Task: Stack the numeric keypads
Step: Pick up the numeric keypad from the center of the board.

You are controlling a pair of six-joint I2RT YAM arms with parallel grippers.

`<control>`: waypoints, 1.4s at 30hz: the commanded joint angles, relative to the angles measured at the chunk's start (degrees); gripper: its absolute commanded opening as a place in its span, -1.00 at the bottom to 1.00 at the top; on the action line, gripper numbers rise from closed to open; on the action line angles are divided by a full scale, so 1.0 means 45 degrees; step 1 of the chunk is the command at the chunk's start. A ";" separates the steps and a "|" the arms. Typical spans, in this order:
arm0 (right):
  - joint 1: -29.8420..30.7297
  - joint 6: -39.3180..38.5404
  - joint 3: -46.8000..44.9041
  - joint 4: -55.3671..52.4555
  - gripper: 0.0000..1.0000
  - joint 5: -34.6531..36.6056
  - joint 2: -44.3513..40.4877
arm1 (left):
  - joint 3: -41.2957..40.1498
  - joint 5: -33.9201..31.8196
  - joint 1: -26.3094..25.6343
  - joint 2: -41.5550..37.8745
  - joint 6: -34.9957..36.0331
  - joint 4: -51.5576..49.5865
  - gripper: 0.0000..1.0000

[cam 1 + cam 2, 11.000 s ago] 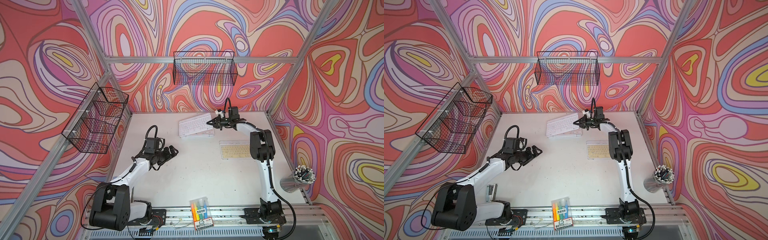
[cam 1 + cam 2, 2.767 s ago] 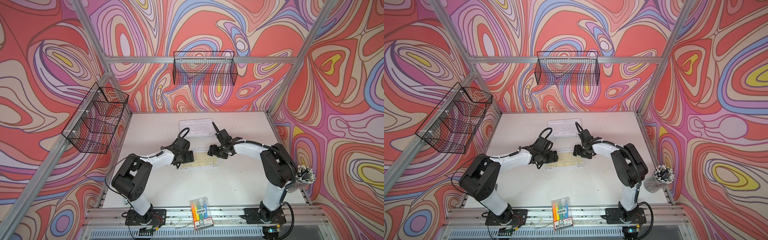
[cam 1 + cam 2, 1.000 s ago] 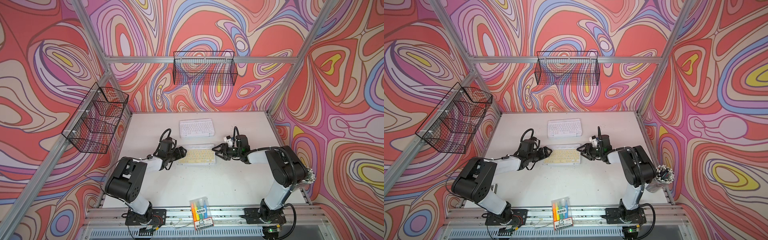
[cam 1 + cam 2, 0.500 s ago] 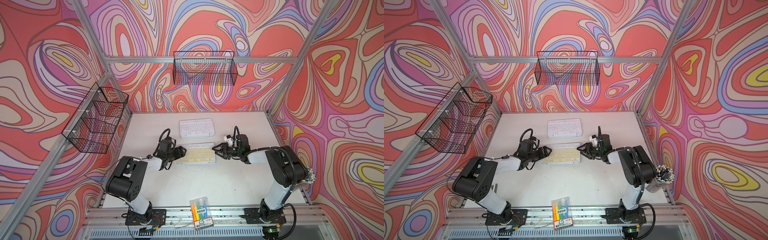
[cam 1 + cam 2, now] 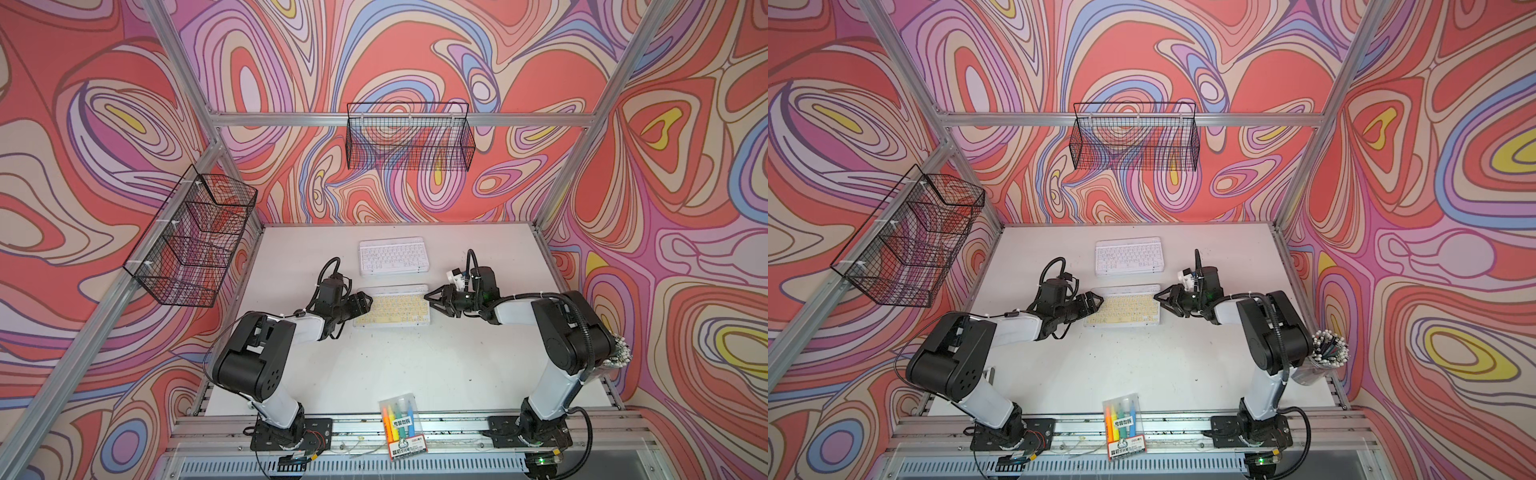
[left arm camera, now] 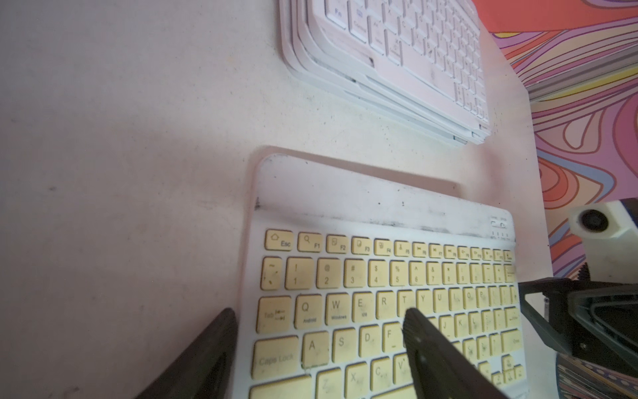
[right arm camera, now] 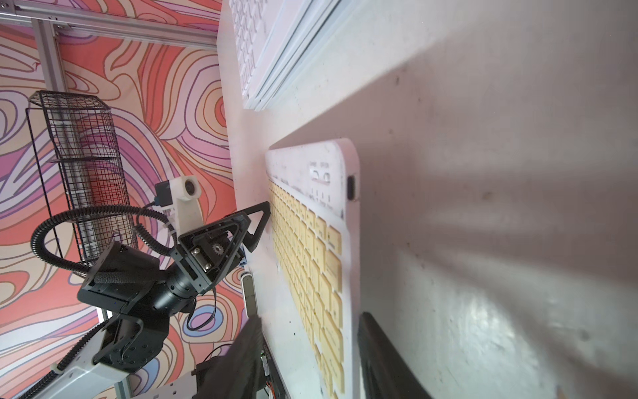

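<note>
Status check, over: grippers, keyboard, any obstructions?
Left gripper, right gripper open, at either end of yellow keyboard. Keyboard on table, not yet stacked. Nothing between it and stack.

Single keypad (image 5: 392,307) before keypad stack (image 5: 392,255); marker pack (image 5: 402,426) at table (image 5: 457,365) front edge.

lower stacked keypads (image 6: 379,91) mostly hidden, yellow keypad (image 6: 379,293) cropped

Overhead stereo pair; close wrist views.
</note>
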 commanded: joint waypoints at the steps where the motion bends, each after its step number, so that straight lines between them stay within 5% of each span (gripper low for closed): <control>1: 0.0854 -0.0596 0.0595 -0.0373 -0.08 -0.1137 -0.0266 | -0.0452 0.2704 -0.0502 0.1009 -0.0718 -0.1316 0.56; 15: 0.0982 -0.1084 0.1161 -0.1084 -0.15 -0.1038 -0.0320 | -0.0439 0.2949 -0.0470 0.1381 -0.0991 -0.0759 0.54; 25: 0.1294 0.0514 0.1196 0.1109 -0.15 -0.1264 -0.0320 | -0.0686 0.3054 -0.0469 0.1534 -0.1245 -0.0290 0.54; 42: 0.1361 -0.0580 0.1679 -0.1492 -0.16 -0.0214 -0.1134 | -0.0689 0.3233 -0.0227 0.1473 -0.1285 -0.0274 0.52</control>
